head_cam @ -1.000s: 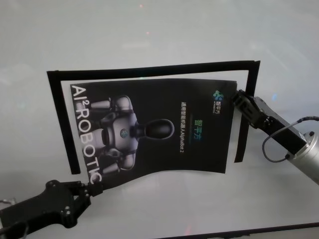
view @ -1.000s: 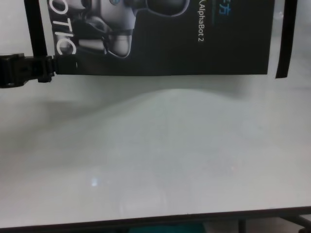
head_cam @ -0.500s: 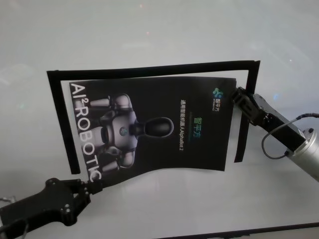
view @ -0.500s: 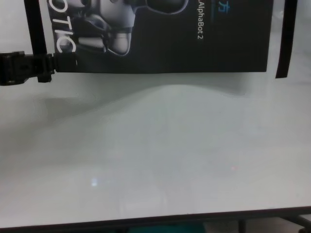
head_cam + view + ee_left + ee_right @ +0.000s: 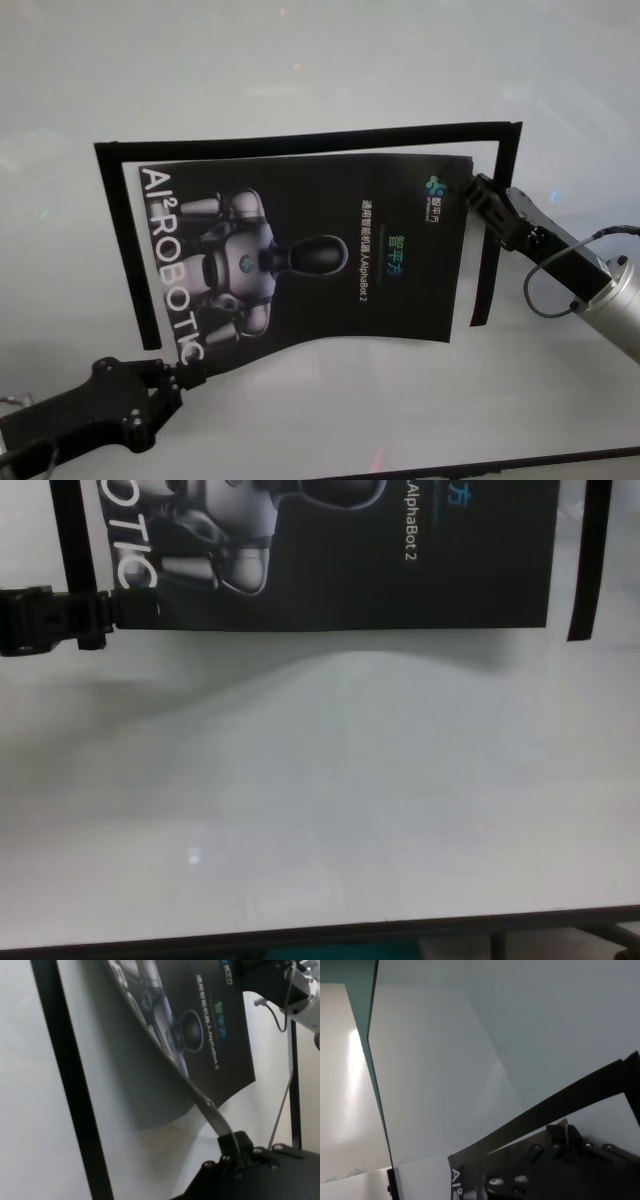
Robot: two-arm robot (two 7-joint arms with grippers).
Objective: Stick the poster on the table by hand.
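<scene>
Poster (image 5: 300, 255) spans between left gripper (image 5: 182, 378) and right gripper (image 5: 472, 190), each clamped on opposite corners, keeping it taut above table (image 5: 300, 60) inside tape strips (image 5: 300, 137).

Near side: table (image 5: 320, 820) bare btwn poster (image 5: 310, 250) edge & front edge, wide room.
Far side: open beyond tape frame (image 5: 300, 140).
Left: left gripper (image 5: 185, 377) pinching poster's near-left corner, arm blocks that corner.
Right: right gripper (image 5: 472, 192) clamped on far-right corner, arm crosses the right tape strip.
</scene>
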